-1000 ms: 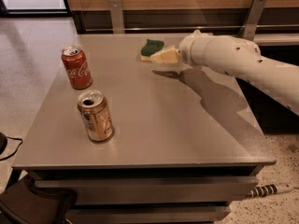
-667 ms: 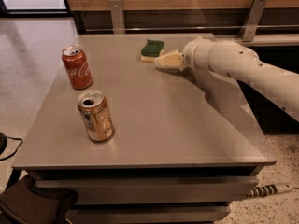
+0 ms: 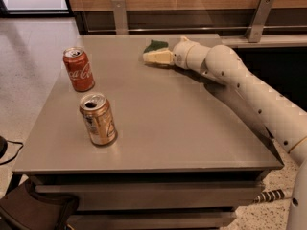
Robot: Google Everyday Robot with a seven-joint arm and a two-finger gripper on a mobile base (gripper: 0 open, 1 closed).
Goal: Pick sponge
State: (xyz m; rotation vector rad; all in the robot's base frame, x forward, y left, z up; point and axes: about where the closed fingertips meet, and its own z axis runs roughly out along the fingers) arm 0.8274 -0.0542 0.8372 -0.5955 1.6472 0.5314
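The sponge (image 3: 156, 45) lies at the far middle of the grey table (image 3: 172, 128). Only its dark green top shows. The rest is hidden behind my gripper (image 3: 154, 57). The cream gripper sits low at the table's far edge, right in front of the sponge and against it, pointing left. My white arm (image 3: 244, 85) reaches in from the right across the table's far right corner. The gripper is open and does not yet hold the sponge.
A red cola can (image 3: 78, 69) stands upright at the far left of the table. A gold can (image 3: 98, 118) stands upright nearer the front left. A wooden wall with metal brackets (image 3: 259, 18) runs behind the table.
My gripper has moved left and closed in on the sponge, now covering its front and lower part. The cans have not moved.
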